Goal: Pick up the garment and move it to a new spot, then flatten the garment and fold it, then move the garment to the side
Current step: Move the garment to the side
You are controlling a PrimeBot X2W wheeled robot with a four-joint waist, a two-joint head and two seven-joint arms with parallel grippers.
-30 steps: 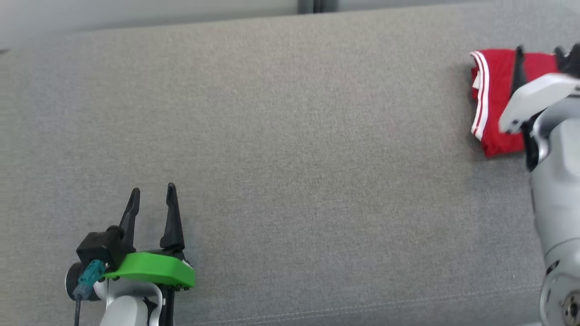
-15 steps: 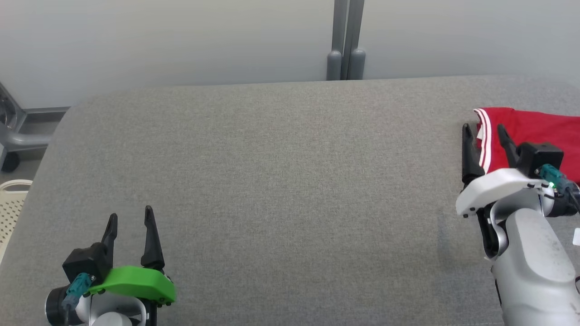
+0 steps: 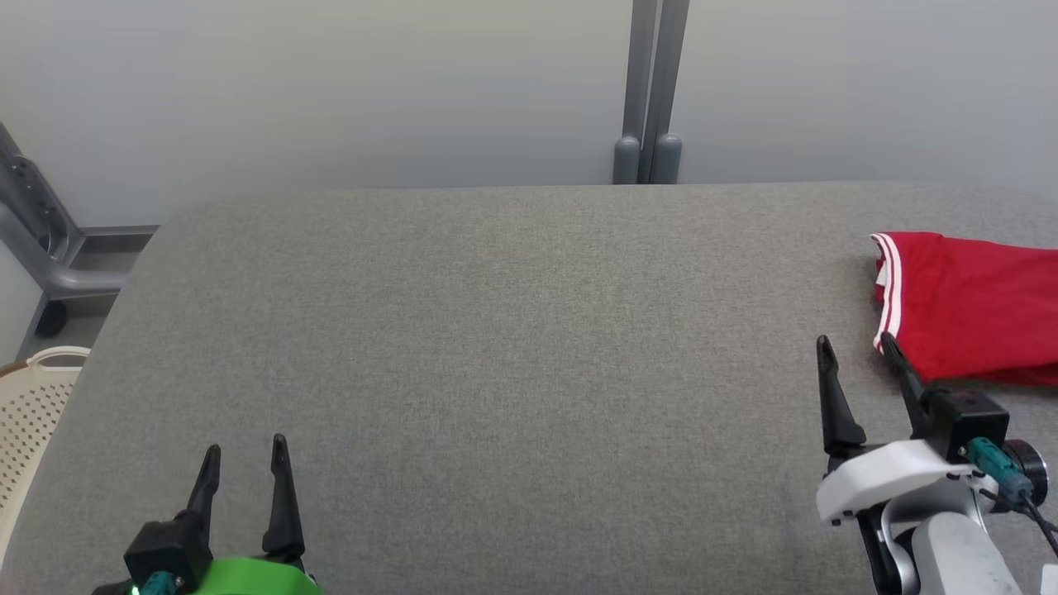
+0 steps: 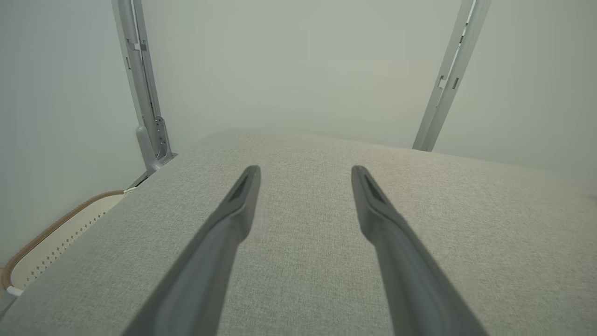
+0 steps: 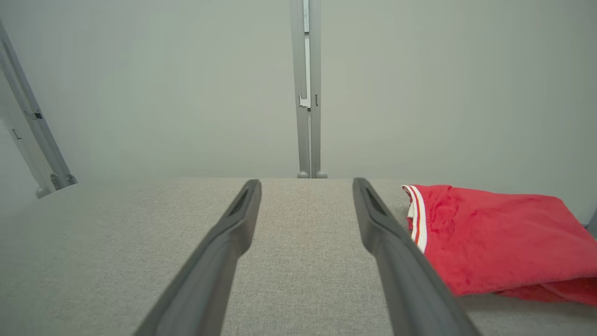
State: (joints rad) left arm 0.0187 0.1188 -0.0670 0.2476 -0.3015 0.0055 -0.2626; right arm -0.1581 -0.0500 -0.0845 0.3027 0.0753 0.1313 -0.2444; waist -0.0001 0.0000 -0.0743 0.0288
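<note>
The garment (image 3: 975, 306) is red with a white-striped edge and lies folded on the grey table (image 3: 512, 330) at the far right; the right wrist view shows the garment (image 5: 494, 238) just right of the fingers. My right gripper (image 3: 855, 347) stands open just left of and nearer than the garment's near left corner, apart from it, with nothing between its fingers (image 5: 233, 233). My left gripper (image 3: 245, 453) is open over the near left of the table, empty. Its fingers (image 4: 373, 205) point across bare cloth.
A cream perforated basket (image 3: 29, 397) stands off the table's left edge, also seen as the basket (image 4: 56, 242) in the left wrist view. A grey upright post (image 3: 649, 91) rises behind the table's far edge against a pale wall. A metal frame (image 3: 41, 240) stands at far left.
The head camera has tilted up, so the wall and far edge now show. My right gripper has drawn back off the garment toward the near side; the garment stays put, folded.
</note>
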